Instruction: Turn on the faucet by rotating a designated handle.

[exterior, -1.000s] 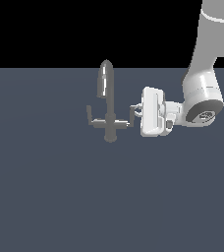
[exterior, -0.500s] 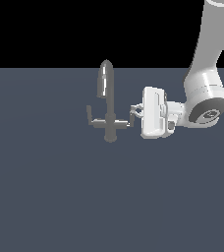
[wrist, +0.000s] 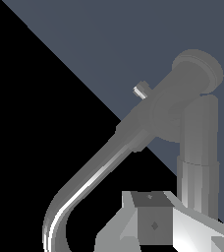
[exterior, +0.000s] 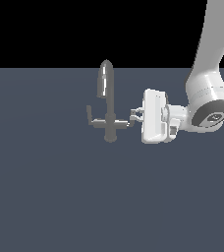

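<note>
The grey faucet (exterior: 109, 115) stands on the dark floor with its arched spout (exterior: 105, 78) up. Its left lever (exterior: 90, 115) points to the exterior view's left. The handle (exterior: 125, 123), the right-hand lever with an upturned tip, points at my hand. My gripper (exterior: 134, 116) lies level at the handle's tip, its fingers close together and touching or nearly touching the tip. In the wrist view the spout (wrist: 92, 179) and the round base (wrist: 197, 69) lie across the frame. The handle (wrist: 197, 162) runs down behind my fingers (wrist: 153, 224).
The dark blue-grey floor (exterior: 60, 197) spreads flat around the faucet. My white arm (exterior: 207, 98) comes down from the exterior view's upper right. Nothing else stands in view.
The arm's upper links have shifted slightly to the exterior view's right. The hand has barely moved, and the faucet's levers look the same.
</note>
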You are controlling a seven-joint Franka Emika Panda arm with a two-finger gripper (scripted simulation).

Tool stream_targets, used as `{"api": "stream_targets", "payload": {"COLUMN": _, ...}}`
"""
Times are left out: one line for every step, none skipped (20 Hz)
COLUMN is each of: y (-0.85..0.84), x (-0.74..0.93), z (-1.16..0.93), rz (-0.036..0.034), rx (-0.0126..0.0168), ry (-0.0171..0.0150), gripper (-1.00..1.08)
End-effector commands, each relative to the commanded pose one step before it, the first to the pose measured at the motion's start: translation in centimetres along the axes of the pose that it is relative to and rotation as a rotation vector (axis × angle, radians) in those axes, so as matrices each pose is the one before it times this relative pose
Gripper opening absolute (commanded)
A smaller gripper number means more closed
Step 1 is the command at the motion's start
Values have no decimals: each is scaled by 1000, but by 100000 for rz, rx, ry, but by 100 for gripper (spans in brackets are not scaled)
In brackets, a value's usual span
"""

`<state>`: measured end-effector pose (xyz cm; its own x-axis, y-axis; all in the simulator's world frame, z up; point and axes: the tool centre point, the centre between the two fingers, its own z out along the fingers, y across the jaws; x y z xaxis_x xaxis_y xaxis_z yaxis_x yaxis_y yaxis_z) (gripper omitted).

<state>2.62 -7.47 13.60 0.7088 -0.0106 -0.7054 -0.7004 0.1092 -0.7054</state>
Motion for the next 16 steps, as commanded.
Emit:
{"api": "stream_targets", "payload": {"y": 1421, "x": -558, "z": -4, "rz": 1375, "rx": -47, "ry": -867, "gripper": -100}}
{"api": "stream_targets", "payload": {"y": 319, "x": -147, "z": -15, "rz": 0, "rx": 0, "ry": 0, "gripper": -100}}
{"api": "stream_targets", "payload": {"y": 306, "x": -173, "z": 21, "rz": -53, "rx": -26, "ry": -78, "gripper": -100}}
{"api": "stream_targets", "payload": {"y": 326, "x": -149, "z": -16, "rz": 0, "rx": 0, "ry": 0, "gripper": -100}}
{"api": "stream_targets", "payload": {"y": 0, "x": 0, "z": 0, "rz": 0, "rx": 0, "ry": 0, "gripper": -100}}
{"api": "stream_targets", "payload": {"y": -1355, "x": 144, "z": 109, "rz": -2236, "rx": -116, "ry": 567, "gripper": -100}}
{"api": "stream_targets", "payload": {"y": 707, "x": 212, "z": -43, "rz": 247, "rx": 10, "ry": -76, "gripper": -100}}
{"api": "stream_targets", "payload": {"y": 708, "x": 213, "z": -43, "rz": 247, "rx": 10, "ry": -76, "gripper": -100}}
{"api": "stream_targets", "payload": {"y": 705, "x": 209, "z": -44, "rz": 238, "rx": 9, "ry": -73, "gripper": -100}}
{"api": "stream_targets", "payload": {"y": 708, "x": 214, "z": -44, "rz": 247, "rx": 9, "ry": -75, "gripper": -100}}
{"api": "stream_targets", "payload": {"y": 707, "x": 215, "z": -44, "rz": 247, "rx": 9, "ry": -75, "gripper": -100}}
{"api": "stream_targets", "payload": {"y": 703, "x": 211, "z": -45, "rz": 238, "rx": 9, "ry": -71, "gripper": -100}}
{"api": "stream_targets", "payload": {"y": 705, "x": 217, "z": -45, "rz": 248, "rx": 9, "ry": -73, "gripper": -100}}
{"api": "stream_targets", "payload": {"y": 700, "x": 214, "z": -46, "rz": 239, "rx": 9, "ry": -69, "gripper": -100}}
{"api": "stream_targets", "payload": {"y": 646, "x": 205, "z": -43, "rz": 230, "rx": 8, "ry": -64, "gripper": -100}}
{"api": "stream_targets", "payload": {"y": 0, "x": 0, "z": 0, "rz": 0, "rx": 0, "ry": 0, "gripper": -100}}
